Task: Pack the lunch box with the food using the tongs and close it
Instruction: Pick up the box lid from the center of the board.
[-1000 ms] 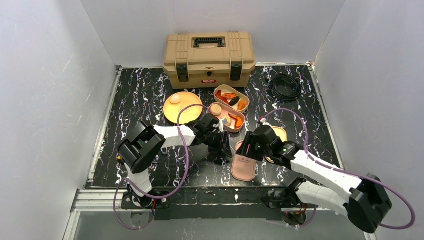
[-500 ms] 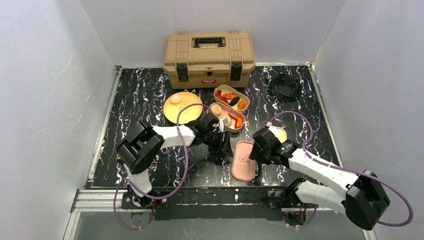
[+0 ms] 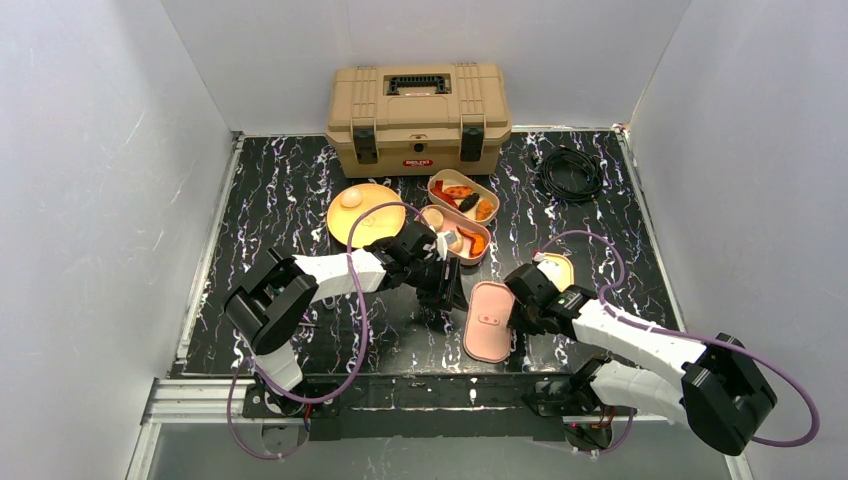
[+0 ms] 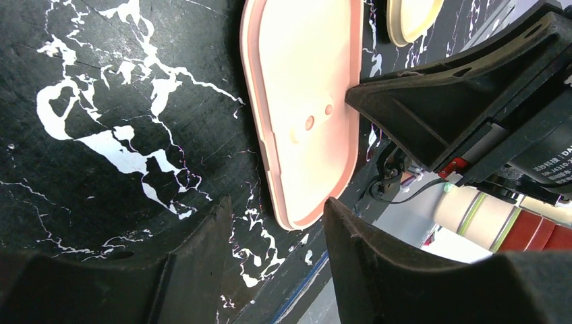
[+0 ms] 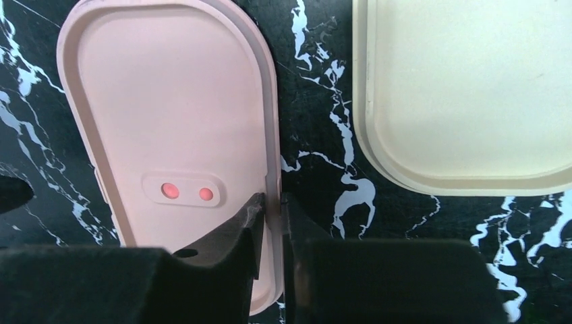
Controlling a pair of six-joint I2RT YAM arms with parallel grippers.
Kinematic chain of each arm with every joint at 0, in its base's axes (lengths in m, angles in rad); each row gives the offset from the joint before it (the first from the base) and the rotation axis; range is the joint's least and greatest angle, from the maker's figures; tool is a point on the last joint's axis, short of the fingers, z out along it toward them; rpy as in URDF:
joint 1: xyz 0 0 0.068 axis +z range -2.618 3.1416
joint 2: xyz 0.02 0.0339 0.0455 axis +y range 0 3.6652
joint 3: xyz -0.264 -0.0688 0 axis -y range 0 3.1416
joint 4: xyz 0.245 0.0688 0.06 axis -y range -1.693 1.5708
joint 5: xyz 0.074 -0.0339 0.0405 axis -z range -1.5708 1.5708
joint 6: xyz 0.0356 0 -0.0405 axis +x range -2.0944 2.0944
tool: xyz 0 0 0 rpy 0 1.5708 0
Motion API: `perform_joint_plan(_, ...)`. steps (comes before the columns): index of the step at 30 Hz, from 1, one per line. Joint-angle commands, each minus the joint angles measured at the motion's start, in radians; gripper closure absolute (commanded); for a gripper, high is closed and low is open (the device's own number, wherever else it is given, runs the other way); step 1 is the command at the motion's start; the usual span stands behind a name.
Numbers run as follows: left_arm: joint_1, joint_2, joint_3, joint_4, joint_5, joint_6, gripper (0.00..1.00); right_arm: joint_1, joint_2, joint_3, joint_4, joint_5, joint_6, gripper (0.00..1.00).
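The pink lunch box (image 3: 455, 236) and a cream one lie open, holding the food: orange-red chunks (image 3: 459, 191) and a dark piece (image 3: 468, 202). A round tan bun (image 3: 351, 198) sits on the orange plate (image 3: 372, 225). The pink lid (image 3: 488, 320) lies flat at the table's front. My right gripper (image 5: 272, 206) is shut on the right rim of the pink lid (image 5: 168, 121). My left gripper (image 4: 276, 216) stands open just off the left side of the pink lid (image 4: 303, 88), with nothing between its fingers. I see no tongs in any view.
A cream lid (image 5: 465, 94) lies just right of the pink one, also seen from above (image 3: 557, 270). A tan toolbox (image 3: 418, 118) stands at the back and a coiled black cable (image 3: 570, 172) lies at the back right. White walls close in three sides.
My right gripper slid from above the pink lid to its right edge and closed on the rim. My left gripper opened a little and its arm shifted slightly.
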Motion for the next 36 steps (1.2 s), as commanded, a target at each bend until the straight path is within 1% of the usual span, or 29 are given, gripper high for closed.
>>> perform_joint_plan(1, -0.004, -0.048, 0.027, -0.008, 0.031, 0.006, 0.49, 0.001, 0.008, -0.045, 0.042, 0.012, 0.038, 0.81)
perform_joint_plan(3, -0.004, -0.047, 0.022, 0.004, 0.045, -0.007, 0.48, 0.001, -0.004, -0.062, 0.061, 0.005, 0.048, 0.86)
perform_joint_plan(6, -0.003, -0.037, 0.016, 0.018, 0.065, -0.03, 0.45, 0.001, -0.037, -0.096, 0.095, -0.019, 0.082, 0.99)
perform_joint_plan(12, -0.004, -0.024, 0.017, 0.021, 0.089, -0.047, 0.37, 0.0, -0.156, -0.146, 0.151, -0.029, 0.153, 0.99)
perform_joint_plan(15, -0.005, -0.024, 0.019, 0.019, 0.111, -0.048, 0.36, 0.001, -0.197, -0.164, 0.159, -0.027, 0.183, 0.99)
perform_joint_plan(23, -0.043, -0.011, 0.007, 0.022, 0.16, -0.081, 0.43, 0.001, -0.269, -0.179, 0.178, -0.014, 0.244, 0.99)
perform_joint_plan(28, -0.063, -0.014, -0.009, 0.014, 0.138, -0.084, 0.46, 0.001, -0.302, -0.151, 0.163, -0.005, 0.257, 0.99)
perform_joint_plan(29, -0.063, -0.01, -0.005, 0.006, 0.133, -0.078, 0.49, 0.001, -0.307, -0.146, 0.162, -0.003, 0.258, 0.99)
perform_joint_plan(30, -0.063, -0.01, -0.005, 0.008, 0.13, -0.075, 0.54, 0.001, -0.31, -0.143, 0.163, -0.003, 0.258, 0.99)
perform_joint_plan(31, -0.063, -0.012, -0.011, 0.02, 0.13, -0.08, 0.63, 0.001, -0.312, -0.14, 0.164, -0.001, 0.257, 0.99)
perform_joint_plan(33, -0.063, -0.022, -0.013, 0.027, 0.13, -0.078, 0.84, 0.001, -0.313, -0.135, 0.165, -0.002, 0.257, 0.99)
perform_joint_plan(35, -0.064, -0.041, -0.002, 0.016, 0.117, -0.047, 1.0, 0.001, -0.311, -0.125, 0.163, -0.004, 0.248, 0.99)
perform_joint_plan(36, -0.063, -0.058, 0.009, -0.006, 0.096, -0.018, 1.0, 0.001, -0.31, -0.113, 0.154, -0.002, 0.24, 0.99)
